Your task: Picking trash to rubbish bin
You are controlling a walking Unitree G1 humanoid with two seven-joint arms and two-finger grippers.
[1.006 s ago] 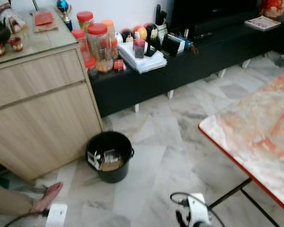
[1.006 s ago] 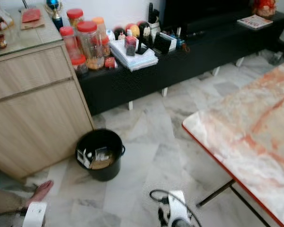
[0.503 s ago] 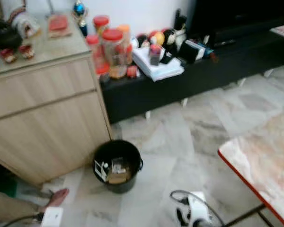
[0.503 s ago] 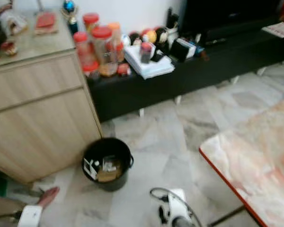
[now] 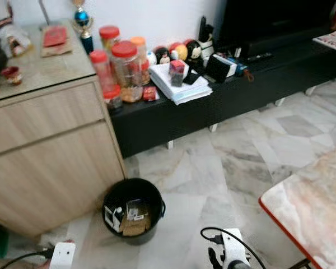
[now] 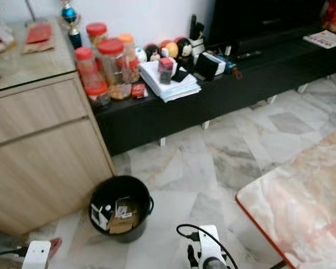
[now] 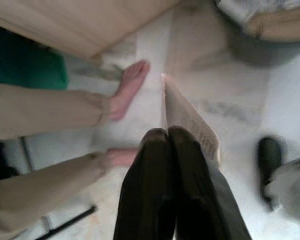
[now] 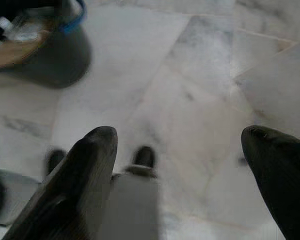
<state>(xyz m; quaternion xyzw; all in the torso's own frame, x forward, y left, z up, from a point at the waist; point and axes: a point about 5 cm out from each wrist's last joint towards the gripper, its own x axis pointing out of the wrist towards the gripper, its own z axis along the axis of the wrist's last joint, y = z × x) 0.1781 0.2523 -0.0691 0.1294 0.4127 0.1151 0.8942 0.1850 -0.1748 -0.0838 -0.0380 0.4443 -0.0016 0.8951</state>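
The left tool (image 7: pixel 167 150) is pinched shut on a thin sheet of trash (image 7: pixel 190 120), a flat pale card or paper with fine print along one edge. The sheet hangs down past the black fingertips, held at its upper part, with most of it free below the grip. It hangs low over the marble floor (image 5: pixel 241 162), just beside the rubbish bin (image 5: pixel 133 210), on the side away from the marble-topped counter (image 5: pixel 313 207).

The right tool (image 8: pixel 185 170) is spread wide open and holds nothing. It also hangs low, over bare floor near the bin, on the side toward the marble-topped counter.

The bin is a round black bucket on the floor, just in front of a pale wooden cabinet (image 5: pixel 50 151). It already holds cardboard and small packets. Behind the bin, a low black shelf (image 5: pixel 213 95) carries red-lidded jars (image 5: pixel 123 67) and a stack of papers. A person's bare feet (image 7: pixel 127 90) and tan trouser legs are on the floor close to the left tool, on the far side from the bin.

The sheet is likely very light and thin, somewhat stiff but easy to bend or crease. It could flutter or slide from smooth fingers. A grip across the flat faces, well in from the edge, should suit it best.
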